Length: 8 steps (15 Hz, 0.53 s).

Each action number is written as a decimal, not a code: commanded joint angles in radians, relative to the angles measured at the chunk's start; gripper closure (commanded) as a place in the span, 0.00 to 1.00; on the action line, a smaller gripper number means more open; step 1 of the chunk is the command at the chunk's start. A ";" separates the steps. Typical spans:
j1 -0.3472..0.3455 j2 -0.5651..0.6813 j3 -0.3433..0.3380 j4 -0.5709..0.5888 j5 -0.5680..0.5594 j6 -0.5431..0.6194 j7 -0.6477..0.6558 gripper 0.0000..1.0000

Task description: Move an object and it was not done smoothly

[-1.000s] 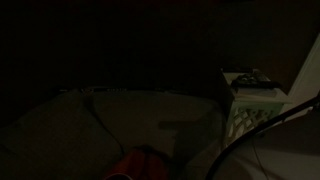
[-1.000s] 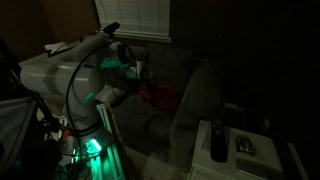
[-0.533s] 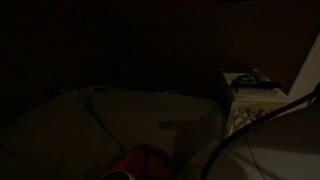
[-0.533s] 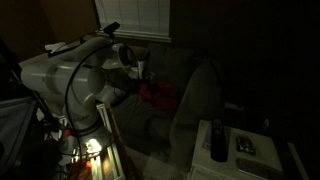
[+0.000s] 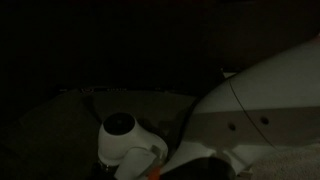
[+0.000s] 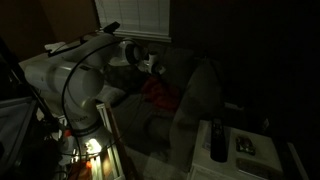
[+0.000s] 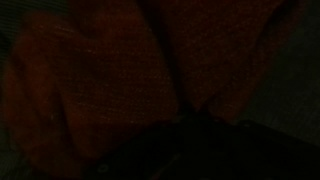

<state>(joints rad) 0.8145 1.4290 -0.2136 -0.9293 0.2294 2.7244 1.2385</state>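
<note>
The object, a limp red-orange cloth (image 7: 110,80), fills the wrist view, and its folds gather into a crease that runs into my dark gripper (image 7: 198,118) at the lower edge. In an exterior view the cloth (image 6: 160,93) lies crumpled on a grey seat, with the gripper (image 6: 155,68) just above its upper edge. My jaws are shut, and the fabric appears pinched between them, though the dark hides the fingertips. In an exterior view my white arm (image 5: 250,100) blocks most of the picture, and the cloth can't be made out beneath the wrist.
The cloth rests on a grey armchair (image 6: 195,95) with high padded sides. Window blinds (image 6: 135,20) hang behind it. A low surface with a remote control (image 6: 218,140) stands in front. The room is very dark.
The jaws have shut. The arm has swung over towards the cloth, and it now fills much of an exterior view where only a part of it showed before.
</note>
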 commanded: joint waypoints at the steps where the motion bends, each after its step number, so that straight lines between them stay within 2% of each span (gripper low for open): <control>1: -0.026 -0.138 -0.060 -0.125 0.034 0.109 0.074 0.98; 3: -0.023 -0.207 -0.116 -0.193 0.043 0.180 0.128 0.98; 6: 0.022 -0.299 -0.224 -0.323 0.062 0.306 0.227 0.98; 7: -0.033 -0.197 -0.166 -0.164 0.037 0.224 0.165 0.98; 8: -0.030 -0.218 -0.178 -0.186 0.037 0.229 0.170 0.94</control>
<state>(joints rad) 0.7844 1.2104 -0.3919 -1.1152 0.2666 2.9525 1.4085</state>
